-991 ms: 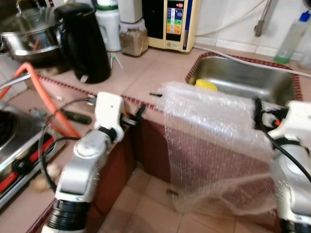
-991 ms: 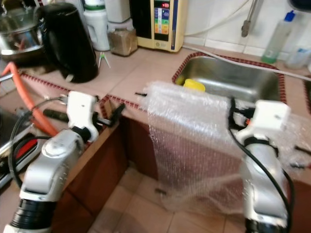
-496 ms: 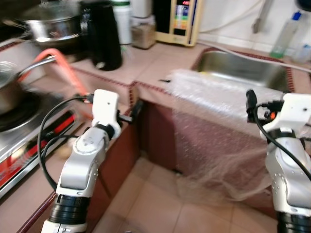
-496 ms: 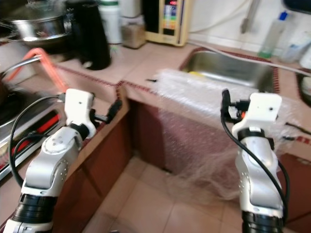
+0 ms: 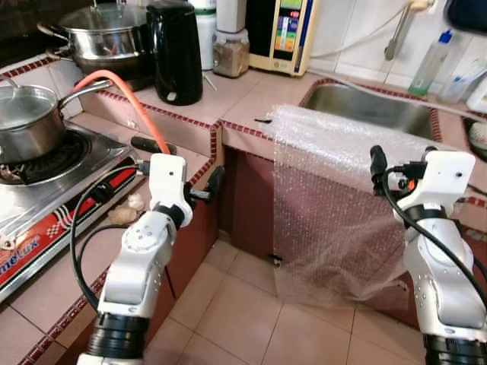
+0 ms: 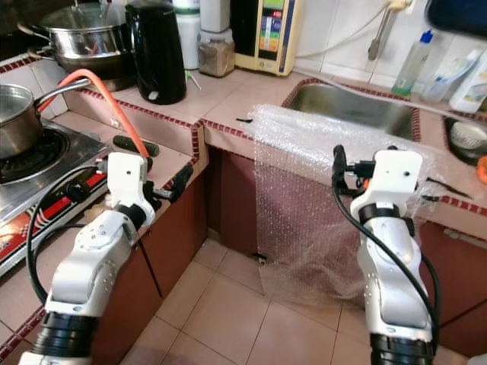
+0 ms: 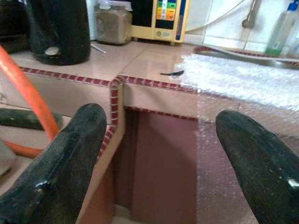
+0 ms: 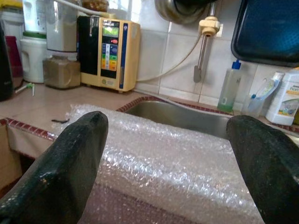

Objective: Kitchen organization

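Note:
A clear sheet of bubble wrap [image 5: 335, 205] lies over the counter edge in front of the sink and hangs down the cabinet front almost to the floor. My right gripper [image 5: 377, 163] is raised near the sheet's right side. It is open, and in the right wrist view the bubble wrap [image 8: 168, 158] lies just beyond its spread fingers [image 8: 70, 163]. My left gripper [image 5: 215, 181] is held near the counter corner, left of the sheet. It is open with nothing between its fingers [image 7: 60, 163].
A steel sink [image 5: 365, 106] sits behind the sheet. On the counter stand a black kettle [image 5: 176, 49], a yellow appliance [image 5: 285, 34] and a bottle [image 5: 430, 68]. At left are a pot [image 5: 27, 114] on the stove and an orange hose [image 5: 129, 99]. Tiled floor [image 5: 243, 312] lies below.
The whole picture has shifted: the camera has pulled back and more of the stove has come into view at left. The bubble wrap still hangs over the edge, and both arms keep much the same pose.

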Robot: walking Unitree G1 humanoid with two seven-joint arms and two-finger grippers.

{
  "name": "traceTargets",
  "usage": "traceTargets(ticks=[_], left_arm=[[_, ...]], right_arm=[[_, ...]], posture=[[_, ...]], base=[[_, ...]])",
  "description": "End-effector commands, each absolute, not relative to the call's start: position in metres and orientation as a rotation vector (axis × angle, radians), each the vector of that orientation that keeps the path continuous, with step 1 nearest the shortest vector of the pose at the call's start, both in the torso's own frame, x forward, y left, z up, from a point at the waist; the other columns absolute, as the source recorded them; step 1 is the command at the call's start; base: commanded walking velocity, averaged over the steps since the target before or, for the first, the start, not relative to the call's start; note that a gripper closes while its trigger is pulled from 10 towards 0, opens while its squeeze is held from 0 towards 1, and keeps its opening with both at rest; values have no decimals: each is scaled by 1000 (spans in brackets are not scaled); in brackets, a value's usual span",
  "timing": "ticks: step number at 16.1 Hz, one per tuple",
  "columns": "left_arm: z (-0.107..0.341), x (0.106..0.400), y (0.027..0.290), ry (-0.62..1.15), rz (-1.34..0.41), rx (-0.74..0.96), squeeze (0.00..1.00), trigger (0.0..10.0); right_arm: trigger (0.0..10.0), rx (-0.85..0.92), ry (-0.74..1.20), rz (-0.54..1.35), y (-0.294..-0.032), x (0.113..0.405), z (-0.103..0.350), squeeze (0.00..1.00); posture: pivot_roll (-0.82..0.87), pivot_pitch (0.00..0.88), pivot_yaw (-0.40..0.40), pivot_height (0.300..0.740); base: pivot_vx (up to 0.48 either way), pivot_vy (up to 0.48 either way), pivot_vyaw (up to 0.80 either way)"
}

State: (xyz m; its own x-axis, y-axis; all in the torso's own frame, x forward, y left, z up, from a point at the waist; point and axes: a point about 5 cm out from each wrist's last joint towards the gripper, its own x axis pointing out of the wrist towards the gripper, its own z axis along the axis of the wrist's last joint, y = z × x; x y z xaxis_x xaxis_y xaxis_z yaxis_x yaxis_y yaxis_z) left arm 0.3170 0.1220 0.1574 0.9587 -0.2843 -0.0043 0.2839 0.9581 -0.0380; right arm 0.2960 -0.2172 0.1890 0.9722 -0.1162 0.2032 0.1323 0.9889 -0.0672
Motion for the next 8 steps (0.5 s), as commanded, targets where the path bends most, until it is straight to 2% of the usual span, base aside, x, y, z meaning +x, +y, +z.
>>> traceTargets(ticks=[1,3,6,8], left_arm=[[154,315,123,15,-272,-28,0,10000],[153,314,129,18,-248,-30,0,10000],[126,312,140,104,-232,8,0,10000],[78,310,149,298,-185,-50,0,10000]], right_arm=[[10000,-76,-179,-110,-215,297,184,0],[10000,-64,-169,-95,-211,299,183,0],[10000,-55,-125,-67,-206,301,169,0],[10000,-50,4,-26,-201,302,126,0]], posture=[[10,68,-50,740],[32,84,-54,740],[36,98,-53,740],[48,101,-55,740]], base=[[0,0,0],[0,0,0],[0,0,0],[0,0,0]])
